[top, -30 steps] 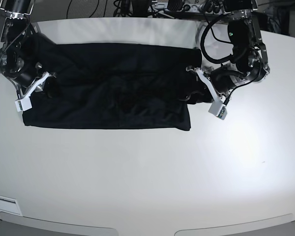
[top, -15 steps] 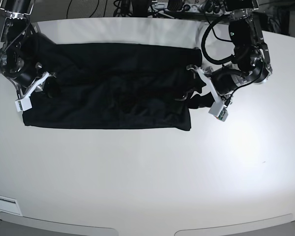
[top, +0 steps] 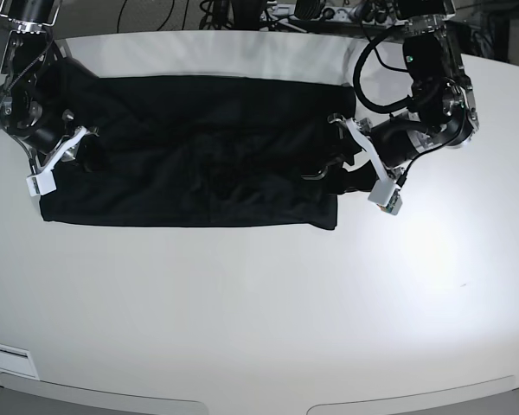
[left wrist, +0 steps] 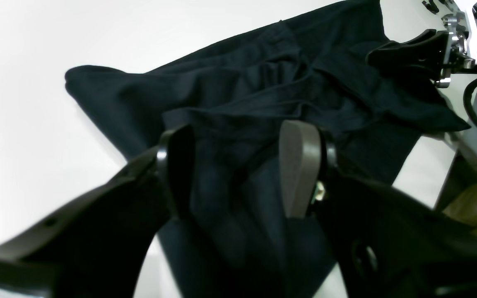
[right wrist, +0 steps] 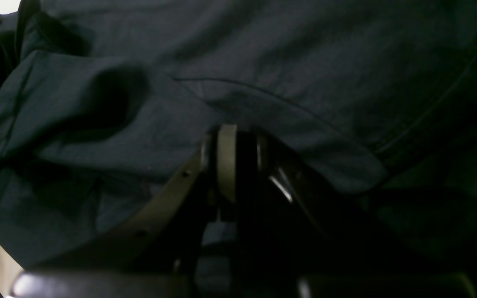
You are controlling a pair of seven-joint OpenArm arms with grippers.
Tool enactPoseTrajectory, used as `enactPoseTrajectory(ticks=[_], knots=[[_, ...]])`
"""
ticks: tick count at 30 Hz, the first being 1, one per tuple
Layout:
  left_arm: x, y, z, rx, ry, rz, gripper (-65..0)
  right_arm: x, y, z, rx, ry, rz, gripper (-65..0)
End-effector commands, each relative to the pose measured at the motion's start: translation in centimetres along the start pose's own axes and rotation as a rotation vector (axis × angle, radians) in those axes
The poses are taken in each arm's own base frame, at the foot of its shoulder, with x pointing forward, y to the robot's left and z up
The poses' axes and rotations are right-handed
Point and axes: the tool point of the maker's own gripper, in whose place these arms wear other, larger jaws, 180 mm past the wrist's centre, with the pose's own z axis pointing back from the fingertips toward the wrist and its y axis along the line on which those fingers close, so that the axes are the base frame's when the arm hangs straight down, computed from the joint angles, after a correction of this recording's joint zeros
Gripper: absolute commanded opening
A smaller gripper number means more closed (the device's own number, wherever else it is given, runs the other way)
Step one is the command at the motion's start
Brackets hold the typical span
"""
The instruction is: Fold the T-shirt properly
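- The large plain black short-sleeved T-shirt (top: 190, 151) lies spread across the far half of the white round-edged desk (top: 259, 303), folded into a long dark band running side to side.
- My left gripper (left wrist: 238, 165) sits over the shirt's end on the base view's right (top: 350, 164), its jaws standing wide apart with dark fabric showing between them, nothing pinched.
- From the left wrist view, the brown pads (left wrist: 298, 165) frame rumpled folds of the shirt, and white desk shows on either side of the cloth.
- My right gripper (right wrist: 238, 161) is at the opposite end of the shirt (top: 73, 147), jaws drawn close together.
- In the right wrist view, black fabric fills nearly everything; the jaws look clamped on the shirt's cloth, though the pinch itself is dark and hard to make out.
- Near that gripper a sleeve seam curves across the wrinkled fabric.
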Motion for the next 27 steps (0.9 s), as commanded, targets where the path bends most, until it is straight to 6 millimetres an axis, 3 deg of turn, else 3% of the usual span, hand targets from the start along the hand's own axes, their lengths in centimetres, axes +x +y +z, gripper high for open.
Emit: enactPoseTrajectory(ticks=[1,6,12,20,27], knots=[[1.2,0.0,0.2,0.007,-0.031,-0.040,-30.3,-2.3,-0.9,0.2,-0.044,0.117,0.012,-55.5],[0.4,2.1,0.3,0.126,0.014,-0.042,-30.3,-2.3,-0.9,0.2,-0.043,0.117,0.012,-55.6],[0.1,2.3,0.2,0.125,0.017,-0.031,-30.3,-2.3,-0.9,0.2,-0.043,0.117,0.012,-55.5],[-1.7,3.6,-0.1,0.164,0.071,0.025,-30.3,-2.3,-0.9,0.2,-0.043,0.117,0.012,-55.5],[0.5,1.1,0.0,0.045,-0.007,-0.006,-30.3,-2.5,-0.9,0.2,-0.044,0.125,0.012,-55.6]])
